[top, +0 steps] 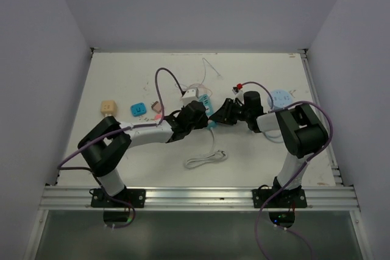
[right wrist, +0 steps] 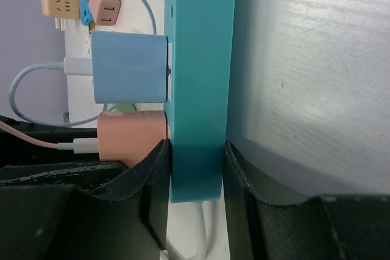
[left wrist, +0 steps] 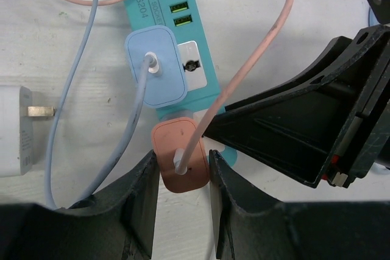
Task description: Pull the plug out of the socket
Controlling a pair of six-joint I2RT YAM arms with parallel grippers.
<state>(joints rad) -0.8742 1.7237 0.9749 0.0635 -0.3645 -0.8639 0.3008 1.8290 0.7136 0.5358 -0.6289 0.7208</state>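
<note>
White, scuffed tabletop (top: 122, 77) sits boxed in by pale lavender walls (top: 201, 4). Near its middle lies the teal power strip (right wrist: 201, 59), its end pinched between the jaws of the right gripper (right wrist: 195, 168). The left gripper (left wrist: 181, 178) clamps the salmon plug (left wrist: 173, 135), which is seated in the strip just beside a blue plug (left wrist: 159, 65).
</note>
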